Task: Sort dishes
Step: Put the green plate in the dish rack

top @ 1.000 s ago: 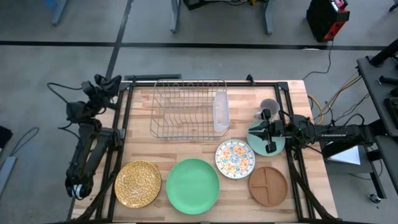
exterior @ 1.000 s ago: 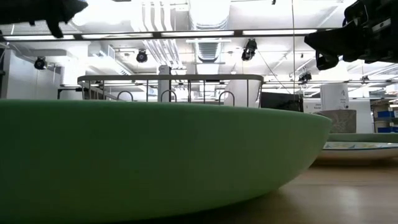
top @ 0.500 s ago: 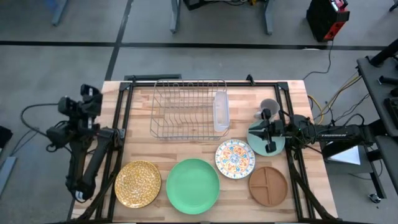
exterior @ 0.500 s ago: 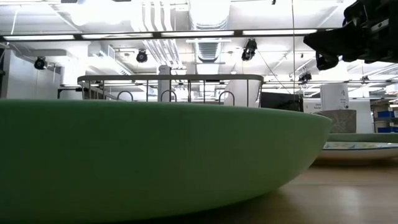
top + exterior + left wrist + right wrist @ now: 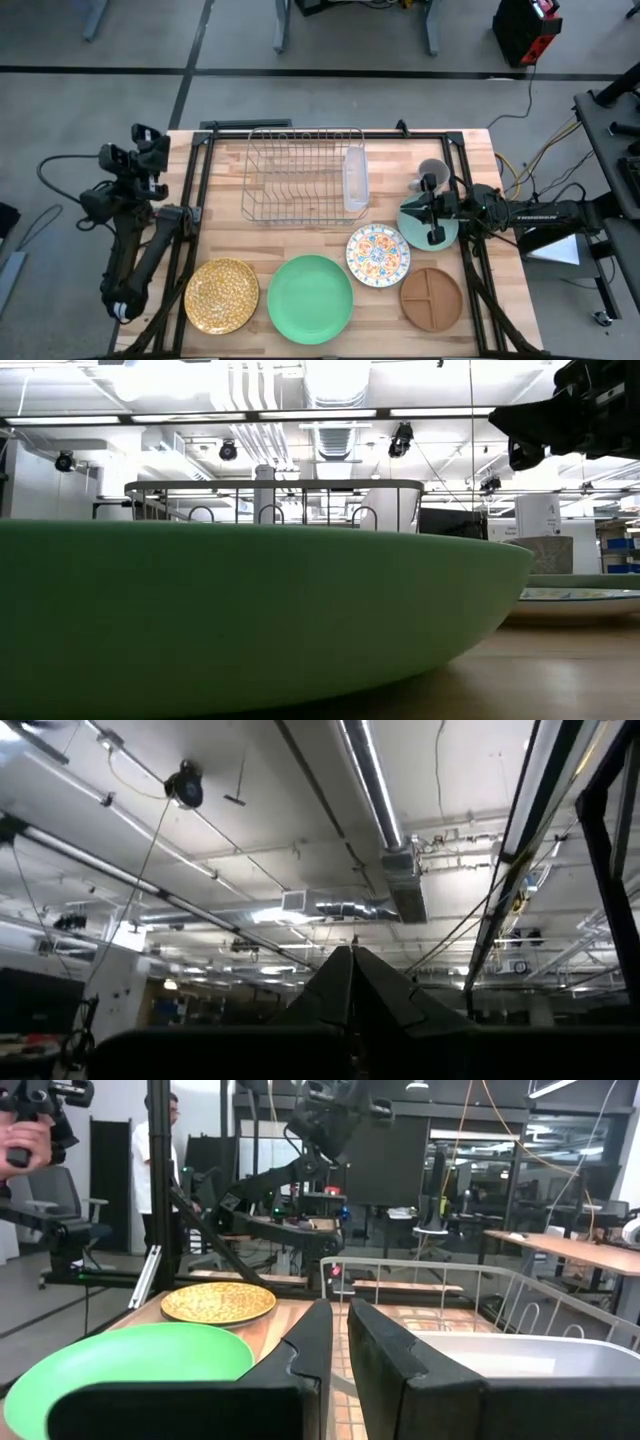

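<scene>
Five plates lie flat on the wooden table: gold speckled (image 5: 221, 295), large green (image 5: 310, 298), floral (image 5: 378, 254), brown divided (image 5: 431, 297) and pale teal (image 5: 408, 228). My right gripper (image 5: 415, 212) hovers shut above the teal plate, pointing toward the table's left; the low view shows it well above the table (image 5: 515, 435). In its wrist view its fingers (image 5: 333, 1330) hold nothing. My left gripper (image 5: 150, 138) is raised off the table's far left corner, shut (image 5: 352, 958) and pointing up at the ceiling.
A wire dish rack (image 5: 305, 175) with a white side tray (image 5: 355, 180) stands at the far middle. A grey mug (image 5: 432, 172) sits just beyond the teal plate. Black frame bars (image 5: 195, 200) run along both table sides. A person (image 5: 160, 1140) stands beyond the table's left.
My left arm has swung away from the table's far left corner toward the left and out of the low view, then come back slightly. The right arm and all plates have kept still.
</scene>
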